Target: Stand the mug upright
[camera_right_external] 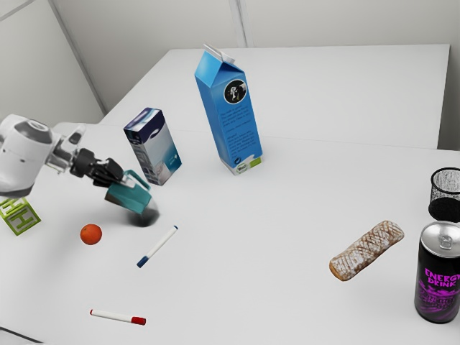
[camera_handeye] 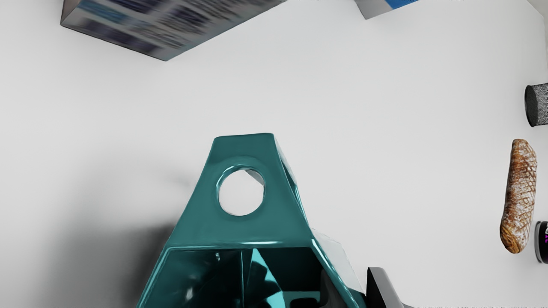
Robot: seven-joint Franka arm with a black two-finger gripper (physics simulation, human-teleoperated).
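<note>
Exterior view, angular teal mug (camera_right_external: 132,196), glossy, tilted, in black pincer (camera_right_external: 119,180)

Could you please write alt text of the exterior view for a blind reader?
A robot arm holds a tilted teal mug in its pincer, above a white table. A box and a blue carton stand beyond; an orange ball and two markers lie nearer; a pastry, a drink can and a mesh cup are toward the exterior view's right.

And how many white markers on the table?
2. Blue-capped white marker: toward the exterior view's right from the round orange ball. Red-capped white marker: nearer that camera. The tall blue carton could hide more.
</note>
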